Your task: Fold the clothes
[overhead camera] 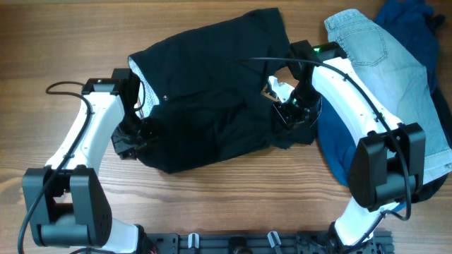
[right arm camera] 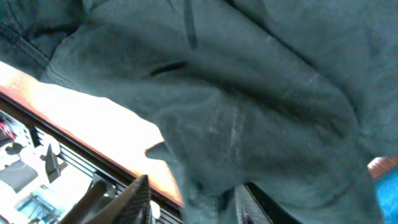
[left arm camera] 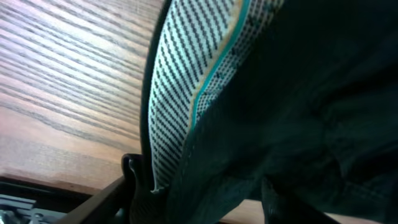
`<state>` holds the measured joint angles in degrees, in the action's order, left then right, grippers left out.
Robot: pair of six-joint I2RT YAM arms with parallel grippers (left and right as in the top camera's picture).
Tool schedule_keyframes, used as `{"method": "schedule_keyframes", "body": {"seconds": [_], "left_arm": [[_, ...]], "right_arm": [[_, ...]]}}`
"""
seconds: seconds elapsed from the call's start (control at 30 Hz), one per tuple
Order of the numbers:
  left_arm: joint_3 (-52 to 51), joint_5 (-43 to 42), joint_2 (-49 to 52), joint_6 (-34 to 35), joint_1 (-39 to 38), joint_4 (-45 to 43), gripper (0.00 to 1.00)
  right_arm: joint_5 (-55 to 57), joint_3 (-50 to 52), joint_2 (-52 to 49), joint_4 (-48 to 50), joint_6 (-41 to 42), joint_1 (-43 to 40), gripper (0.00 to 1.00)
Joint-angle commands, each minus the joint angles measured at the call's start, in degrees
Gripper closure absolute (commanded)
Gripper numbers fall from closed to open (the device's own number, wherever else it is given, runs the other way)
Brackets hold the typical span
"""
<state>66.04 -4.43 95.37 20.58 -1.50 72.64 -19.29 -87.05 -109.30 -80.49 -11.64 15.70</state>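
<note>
My overhead camera looks straight down on the table (overhead camera: 42,49), my left arm (overhead camera: 81,134) and right arm (overhead camera: 353,85) reaching up from the bottom edge. Both wrist cameras sit near the black shorts (overhead camera: 212,106), cloth filling most of each frame, table wood at left. All three views share those shorts.

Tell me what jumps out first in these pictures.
A rumpled pair of black shorts fills the middle of the table, its checked waistband lining at the left end. The left gripper and right gripper sit at its opposite edges. Light-blue denim shorts lie far right.
</note>
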Motion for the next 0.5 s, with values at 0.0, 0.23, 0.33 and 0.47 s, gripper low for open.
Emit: {"method": "schedule_keyframes", "body": {"seconds": [0.0,0.23,0.33,0.47], "left_arm": [[-0.7,-0.9,0.0,-0.3,0.1,-0.1,0.31],[-0.5,-3.7,-10.4,-0.2,0.1,1.7,0.31],[-0.5,-6.9,-22.4,-0.2,0.1,-0.2,0.46],[-0.5,-6.2,-28.7,-0.2,0.1,-4.1,0.76]], "right_arm": [[-0.9,0.1,0.4,0.1,0.0,0.1,0.52],[-0.9,-0.1,0.4,3.9,0.9,0.1,0.48],[-1.4,-2.8,0.4,8.2,3.5,0.1,0.49],[-1.4,-12.0,0.5,13.5,6.1,0.1,0.47]]}}
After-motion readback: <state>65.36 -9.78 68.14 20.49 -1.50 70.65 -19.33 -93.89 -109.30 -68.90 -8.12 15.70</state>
